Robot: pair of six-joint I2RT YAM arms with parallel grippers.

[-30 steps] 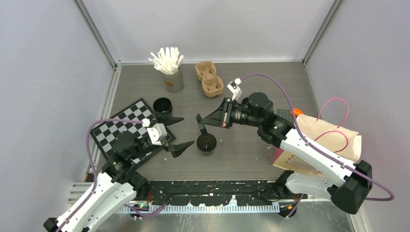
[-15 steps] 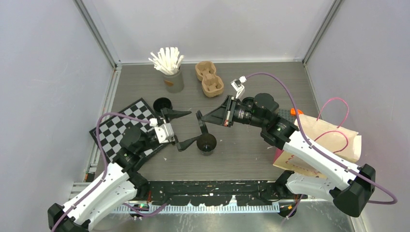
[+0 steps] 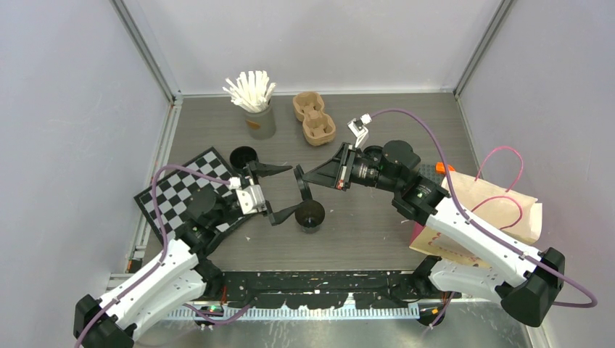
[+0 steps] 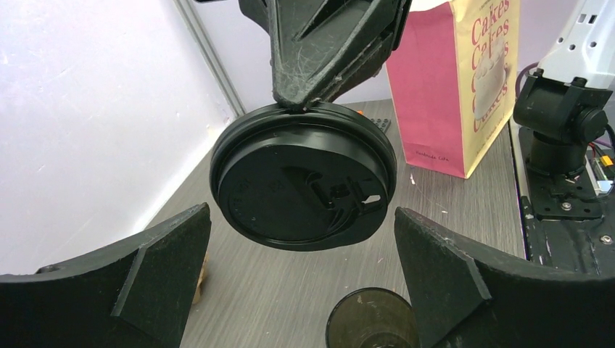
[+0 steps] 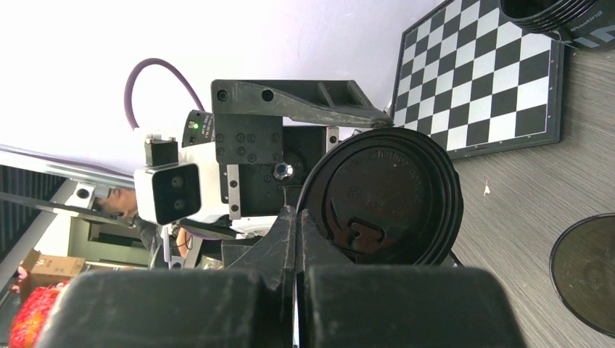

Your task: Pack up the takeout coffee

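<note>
Black plastic lid is the bit to watch imo. The right gripper has it pinched by the rim, jaws pressed tight, and it hangs on edge just left of centre in the overhead shot, flat face turned toward the left arm. The open black cup stands on the table right under it, a touch lower in frame. (kev)

Yeah, and the left gripper is spread wide with nothing in it, one finger either side of the lid, not touching. In its wrist view the lid fills the gap between the two fingers. So the left arm is nearer the cup, but the right one owns the lid. (mo)

Handover, or straight onto the cup? (kev)

Can't call it. Either way the disc stands upright while the cup's mouth faces up, so I'd guess it has to tip flat before it seats. The lower left finger is well above the cup's rim, but that's still the thing I'd worry about bumping. (mo)

Anything else close? (kev)

There's a second cup up-left, at the corner of the chessboard. The brown carrier and the grey cup of white sticks are at top centre, and the paper bag is far right. None of it looks to be in the way. (mo)
</note>
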